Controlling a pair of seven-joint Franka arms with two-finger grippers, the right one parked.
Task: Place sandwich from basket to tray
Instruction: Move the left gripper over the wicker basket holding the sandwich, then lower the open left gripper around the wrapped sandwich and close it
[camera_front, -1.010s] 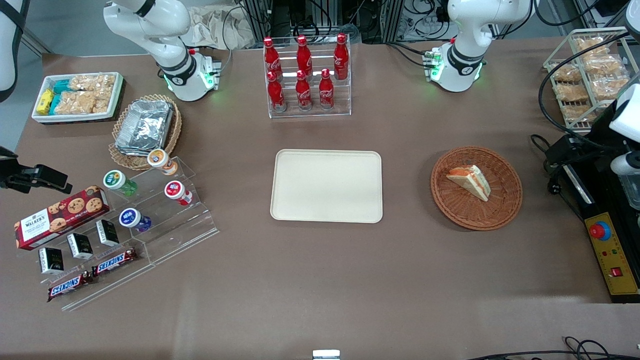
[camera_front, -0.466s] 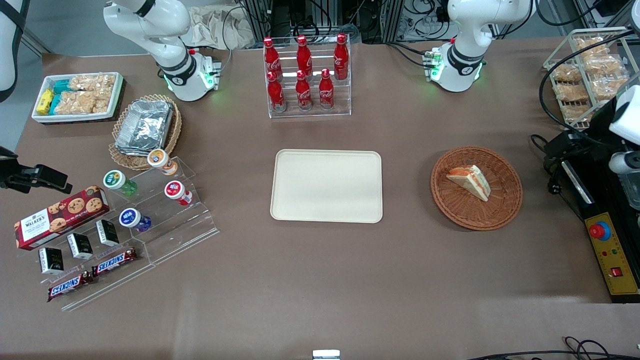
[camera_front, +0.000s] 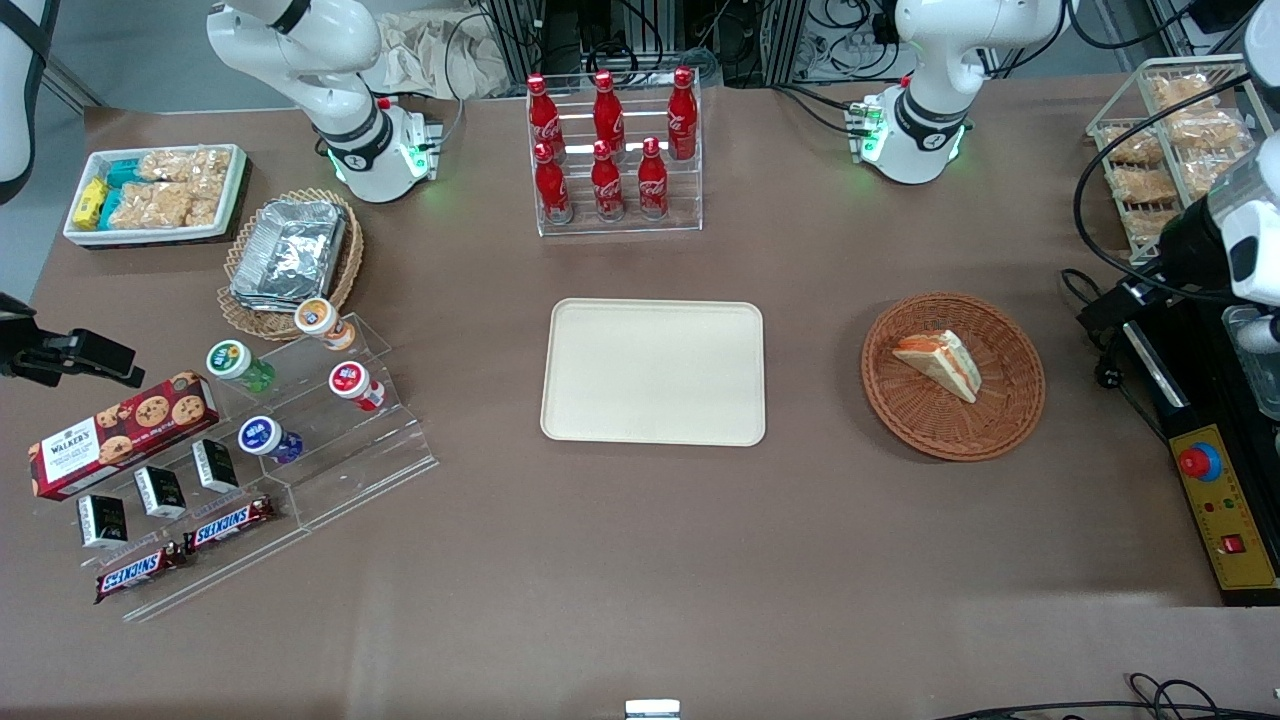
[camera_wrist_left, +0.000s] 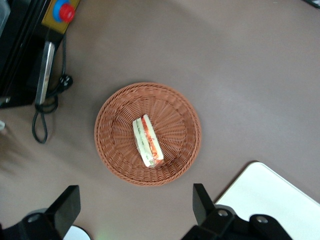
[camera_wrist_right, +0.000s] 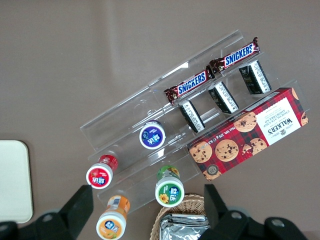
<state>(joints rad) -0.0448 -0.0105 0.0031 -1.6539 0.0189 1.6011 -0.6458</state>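
Note:
The sandwich (camera_front: 940, 363) is a white-bread wedge with orange and green filling, lying in the round reddish-brown wicker basket (camera_front: 1020, 410) toward the working arm's end of the table. The cream tray (camera_front: 652, 372) lies flat at mid-table beside the basket, with nothing on it. In the left wrist view, my left gripper (camera_wrist_left: 135, 207) hangs high above the table, open, with its black fingers (camera_wrist_left: 202, 202) wide apart and nothing between them. It is above bare table just off the basket (camera_wrist_left: 107, 150), with the sandwich (camera_wrist_left: 147, 141) in plain sight and a corner of the tray (camera_wrist_left: 280, 200) beside one finger.
A black and yellow control box with a red button (camera_front: 1200, 462) and black cables (camera_wrist_left: 40, 115) sit close to the basket at the working arm's end. A cola bottle rack (camera_front: 612, 150) stands farther from the front camera than the tray. A wire rack of snack packets (camera_front: 1170, 150) is nearby.
The working arm's wrist has shifted at the table's end, and its cable has moved with it. The sandwich, basket and tray have not moved.

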